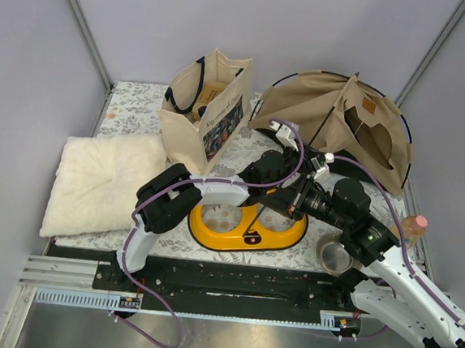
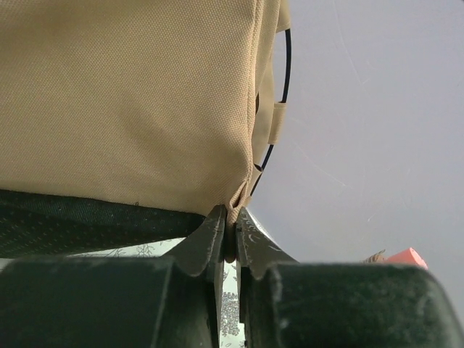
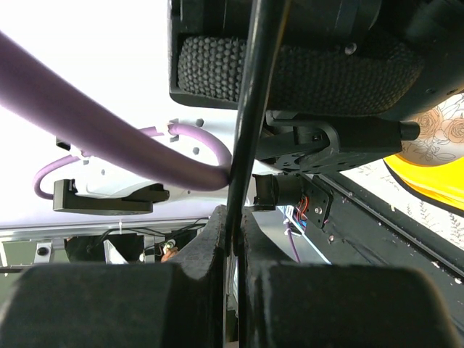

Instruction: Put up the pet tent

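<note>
The pet tent (image 1: 343,123) sits right of the tote bag (image 1: 205,111), half up and saggy. The left gripper (image 2: 228,239) pinches its cloth corner. The right gripper (image 3: 233,232) is closed on a thin black pole (image 3: 250,109), which likely must go in.

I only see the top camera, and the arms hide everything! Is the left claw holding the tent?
Observer: Yes. The left gripper pinches a corner of the tent.
Operator: And the right claw?
Observer: The right gripper is shut on a thin black pole.
Operator: Is the tent's hoop in place?
Observer: In the left wrist view, a black hoop passes through a fabric loop on the tent's edge.
</note>
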### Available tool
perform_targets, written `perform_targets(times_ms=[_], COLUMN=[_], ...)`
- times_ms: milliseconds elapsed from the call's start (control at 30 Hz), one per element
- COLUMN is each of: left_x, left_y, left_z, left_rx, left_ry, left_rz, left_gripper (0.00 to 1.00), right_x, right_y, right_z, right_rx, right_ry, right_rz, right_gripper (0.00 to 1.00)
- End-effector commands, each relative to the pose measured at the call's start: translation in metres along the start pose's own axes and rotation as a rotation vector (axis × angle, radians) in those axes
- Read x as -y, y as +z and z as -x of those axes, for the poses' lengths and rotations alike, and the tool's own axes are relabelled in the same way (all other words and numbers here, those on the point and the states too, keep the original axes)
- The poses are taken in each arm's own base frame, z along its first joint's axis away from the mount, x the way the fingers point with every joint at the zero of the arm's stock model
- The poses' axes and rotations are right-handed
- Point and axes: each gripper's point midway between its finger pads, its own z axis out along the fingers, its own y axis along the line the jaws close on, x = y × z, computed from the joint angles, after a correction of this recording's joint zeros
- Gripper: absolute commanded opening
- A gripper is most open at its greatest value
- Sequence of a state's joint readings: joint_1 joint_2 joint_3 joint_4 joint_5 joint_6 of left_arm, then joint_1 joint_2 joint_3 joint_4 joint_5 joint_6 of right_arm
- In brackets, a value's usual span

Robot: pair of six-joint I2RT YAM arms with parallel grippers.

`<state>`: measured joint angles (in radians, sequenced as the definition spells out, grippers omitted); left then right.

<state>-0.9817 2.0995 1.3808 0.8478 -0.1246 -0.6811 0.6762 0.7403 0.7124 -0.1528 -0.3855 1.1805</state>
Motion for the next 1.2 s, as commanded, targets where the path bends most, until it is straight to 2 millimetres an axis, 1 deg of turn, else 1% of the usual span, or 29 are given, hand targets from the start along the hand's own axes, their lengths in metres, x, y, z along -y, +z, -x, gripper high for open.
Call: perform_targets(times_ms=[0, 33, 67, 200, 300, 367, 433, 467, 500, 533, 567, 600, 633, 667, 767, 867, 933, 1000, 1033, 1167], left_x=[0.011, 0.011, 0.013, 0.011, 0.007, 0.005, 0.000, 0.001, -0.001, -0.002, -0.003, -0.010, -0.008, -0.012, -0.021, -0.025, -0.026, -0.026, -0.029, -0.026], left_y=[0.002, 0.002, 0.002, -0.004, -0.014, -0.026, -0.040, -0.047, -0.054, -0.060, -0.068, -0.077, -0.084, -0.092, -0.115, -0.136, -0.150, -0.162, -0.168, -0.188], left_z=[0.011, 0.010, 0.012, 0.010, 0.009, 0.009, 0.005, 0.005, 0.001, -0.001, -0.004, -0.011, -0.016, -0.021, -0.030, -0.037, -0.043, -0.045, -0.047, -0.047], left_rx=[0.033, 0.030, 0.034, 0.032, 0.016, 0.008, -0.016, -0.030, -0.051, -0.070, -0.088, -0.119, -0.148, -0.172, -0.215, -0.249, -0.274, -0.291, -0.302, -0.310], left_ry=[0.017, 0.019, 0.020, 0.020, 0.026, 0.031, 0.046, 0.055, 0.064, 0.077, 0.090, 0.105, 0.119, 0.132, 0.151, 0.161, 0.170, 0.184, 0.186, 0.206], left_rz=[-0.038, -0.040, -0.043, -0.045, -0.044, -0.044, -0.038, -0.045, -0.050, -0.055, -0.057, -0.043, -0.058, -0.051, -0.034, -0.033, -0.039, -0.039, -0.030, -0.020], left_gripper=[0.04, 0.00, 0.00, 0.00, 0.00, 0.00, 0.00, 0.00, 0.00, 0.00, 0.00, 0.00, 0.00, 0.00, 0.00, 0.00, 0.00, 0.00, 0.00, 0.00], right_x=[-0.019, -0.018, -0.019, -0.018, -0.015, -0.008, 0.007, 0.021, 0.028, 0.041, 0.059, 0.069, 0.079, 0.090, 0.100, 0.099, 0.094, 0.083, 0.080, 0.062], right_y=[-0.003, -0.002, -0.002, -0.001, -0.001, -0.003, -0.007, -0.009, -0.012, -0.014, -0.015, -0.017, -0.019, -0.020, -0.019, -0.017, -0.015, -0.013, -0.013, -0.012], right_z=[0.005, 0.006, 0.006, 0.005, 0.004, 0.006, 0.006, 0.005, 0.007, 0.007, 0.006, 0.007, 0.008, 0.010, 0.017, 0.027, 0.036, 0.043, 0.050, 0.067], right_rx=[0.030, 0.034, 0.033, 0.024, 0.017, 0.036, 0.056, 0.065, 0.082, 0.092, 0.097, 0.114, 0.123, 0.145, 0.186, 0.229, 0.263, 0.283, 0.320, 0.382], right_ry=[-0.031, -0.031, -0.032, -0.039, -0.076, -0.114, -0.175, -0.200, -0.231, -0.261, -0.269, -0.287, -0.298, -0.298, -0.312, -0.316, -0.319, -0.323, -0.325, -0.335], right_rz=[0.072, 0.071, 0.072, 0.069, 0.055, 0.028, -0.011, -0.046, -0.066, -0.098, -0.143, -0.173, -0.199, -0.229, -0.252, -0.273, -0.282, -0.266, -0.269, -0.255], right_gripper=[0.00, 0.00, 0.00, 0.00, 0.00, 0.00, 0.00, 0.00, 0.00, 0.00, 0.00, 0.00, 0.00, 0.00, 0.00, 0.00, 0.00, 0.00, 0.00, 0.00])
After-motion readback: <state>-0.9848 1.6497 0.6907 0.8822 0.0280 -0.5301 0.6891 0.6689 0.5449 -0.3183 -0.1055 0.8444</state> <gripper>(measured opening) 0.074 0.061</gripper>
